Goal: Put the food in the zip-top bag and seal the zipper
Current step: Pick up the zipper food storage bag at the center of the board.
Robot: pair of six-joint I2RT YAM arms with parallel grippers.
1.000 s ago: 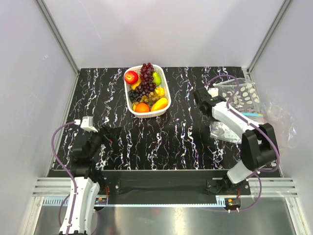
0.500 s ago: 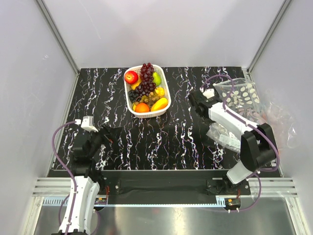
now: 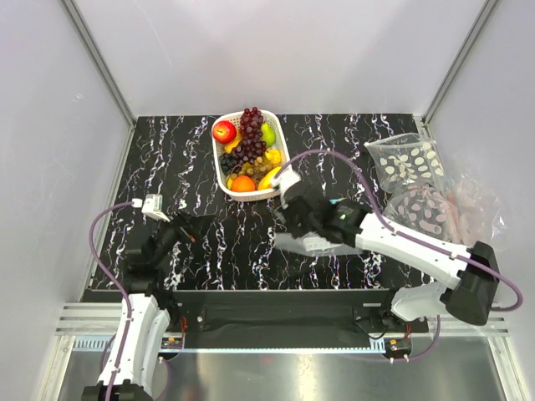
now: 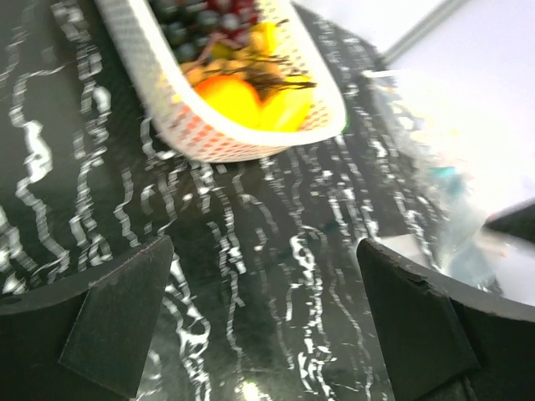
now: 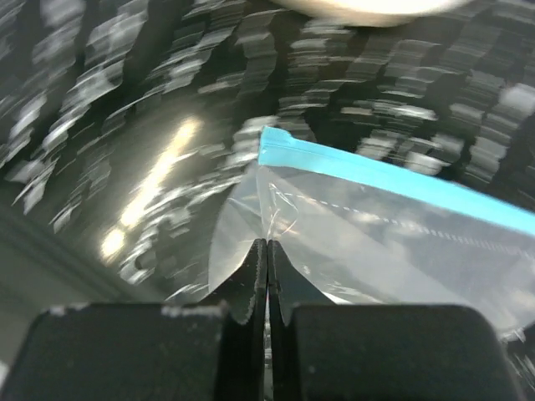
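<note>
The right gripper (image 5: 267,255) is pinched closed on the clear zip-top bag (image 5: 376,251) toward the near edge of the table (image 3: 334,142), and the left gripper (image 4: 267,322) stands wide open near the near-left corner.

basket (image 3: 219,170): far centre of table (image 3: 209,242) | food (image 3: 251,138): in basket | zip-top bag (image 3: 311,245): near-right of basket | patterned bag (image 3: 407,160): far right

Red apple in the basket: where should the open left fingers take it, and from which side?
Grip the red apple across its round upper half, coming straight down from above. It lies in the far left corner of the basket, top exposed, with the rim on its left and grapes on its right, so a sideways approach looks blocked.
</note>
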